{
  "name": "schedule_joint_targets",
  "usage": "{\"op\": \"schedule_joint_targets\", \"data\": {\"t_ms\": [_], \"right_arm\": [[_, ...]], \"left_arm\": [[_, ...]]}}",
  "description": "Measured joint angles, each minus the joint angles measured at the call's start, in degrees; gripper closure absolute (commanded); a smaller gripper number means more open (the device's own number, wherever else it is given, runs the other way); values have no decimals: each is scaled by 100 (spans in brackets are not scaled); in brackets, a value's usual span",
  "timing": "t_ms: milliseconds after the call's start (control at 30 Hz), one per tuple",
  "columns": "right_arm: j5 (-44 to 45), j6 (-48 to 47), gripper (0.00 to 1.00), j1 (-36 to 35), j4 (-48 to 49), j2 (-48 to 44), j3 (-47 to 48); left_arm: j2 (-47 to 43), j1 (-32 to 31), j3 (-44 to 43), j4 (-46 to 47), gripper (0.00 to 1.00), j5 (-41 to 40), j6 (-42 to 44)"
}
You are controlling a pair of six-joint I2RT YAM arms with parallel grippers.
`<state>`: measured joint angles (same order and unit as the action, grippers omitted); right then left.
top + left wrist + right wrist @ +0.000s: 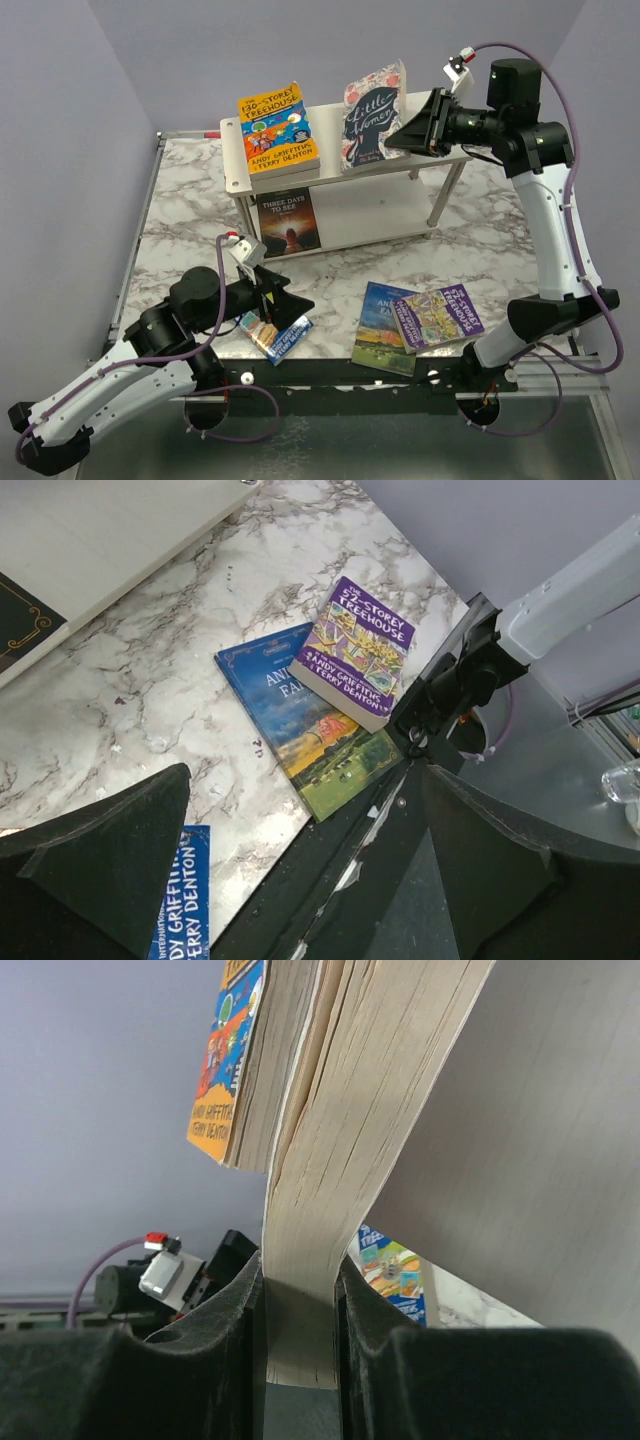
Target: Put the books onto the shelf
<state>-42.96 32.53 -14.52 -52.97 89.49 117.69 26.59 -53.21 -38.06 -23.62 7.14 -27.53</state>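
Left gripper (290,305) low, fingers wide — right gripper (412,128) raised, pinching Little Women (372,115) on shelf (235,165)

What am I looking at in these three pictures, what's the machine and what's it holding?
Two robot arms stand at a marble table's near edge. One picture looks down from above; the others come from cameras on each wrist. The right gripper is shut on the Little Women book, propped on the shelf's top board beside an orange Treehouse book. The left gripper, jaws wide open, hovers over a blue book. A purple Treehouse book overlaps Animal Farm on the table.
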Motion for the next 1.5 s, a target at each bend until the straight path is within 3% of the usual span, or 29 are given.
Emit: {"op": "schedule_joint_targets", "data": {"t_ms": [233,433,700,800,1200,1233,1300,1500], "right_arm": [[-1174,247,99,114,361,597,-52],[-1646,247,94,111,282,1078,251],[-1679,55,67,114,50,1268,535],[-1547,-111,52,114,-72,1298,612],[-472,-756,29,114,-684,1360,984],[-339,-778,24,114,-706,1355,1032],[-111,-822,2,114,-719,1322,1069],[664,-975,0,90,-715,1115,1172]], "left_arm": [[-197,0,76,68,1,61,15],[-245,0,96,129,1,105,13],[-243,0,107,146,1,140,15],[-245,0,109,166,1,144,15],[-243,0,114,168,1,146,15],[-245,0,114,168,1,146,15],[-243,0,114,168,1,146,15],[-243,0,114,170,1,149,17]]}}
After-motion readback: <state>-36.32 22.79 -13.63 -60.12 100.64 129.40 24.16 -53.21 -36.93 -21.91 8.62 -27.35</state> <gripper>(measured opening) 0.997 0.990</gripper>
